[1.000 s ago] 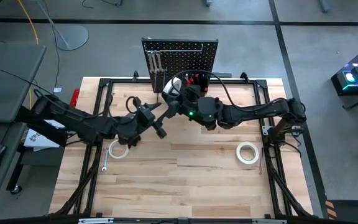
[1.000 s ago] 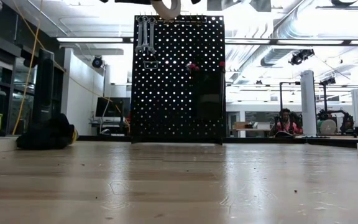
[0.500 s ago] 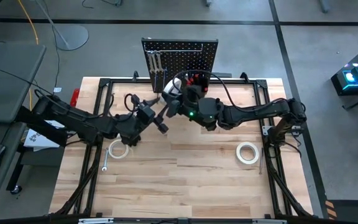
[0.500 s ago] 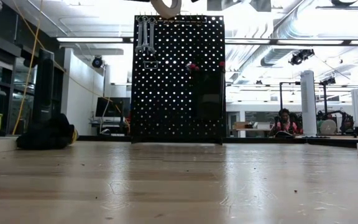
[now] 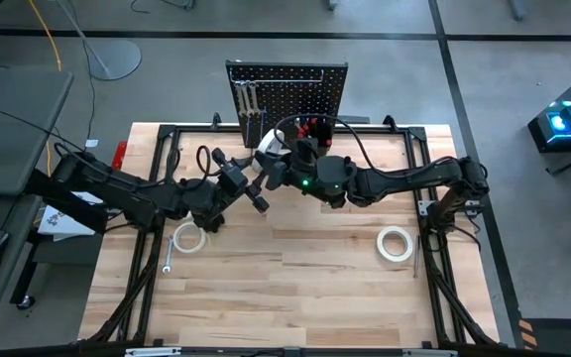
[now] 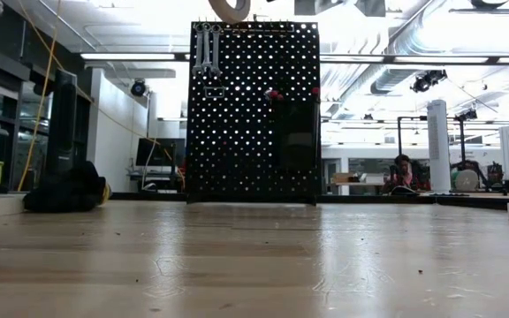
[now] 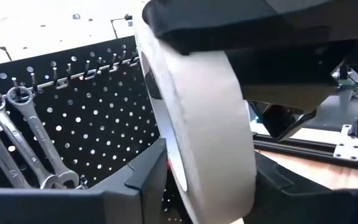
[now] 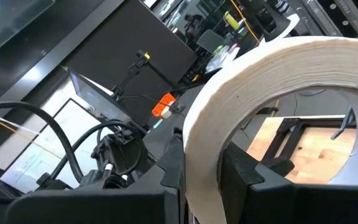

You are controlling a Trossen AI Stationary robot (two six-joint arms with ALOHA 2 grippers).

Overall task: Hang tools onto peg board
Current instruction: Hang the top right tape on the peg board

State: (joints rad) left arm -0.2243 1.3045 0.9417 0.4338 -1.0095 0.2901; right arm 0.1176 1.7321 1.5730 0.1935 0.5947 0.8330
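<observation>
Like overhead, L-wrist shows wrenches [image 7: 17, 149].

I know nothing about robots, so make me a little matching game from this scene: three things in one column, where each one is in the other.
Things:
1. silver wrenches
2. white tape roll raised in the air
3. white tape roll on the robot's right side

Places:
A. lying flat on the wooden table
B. hanging on the upright black peg board
C. gripped by the right gripper, with the left gripper close beside it

Pairs: 1-B, 2-C, 3-A
</observation>
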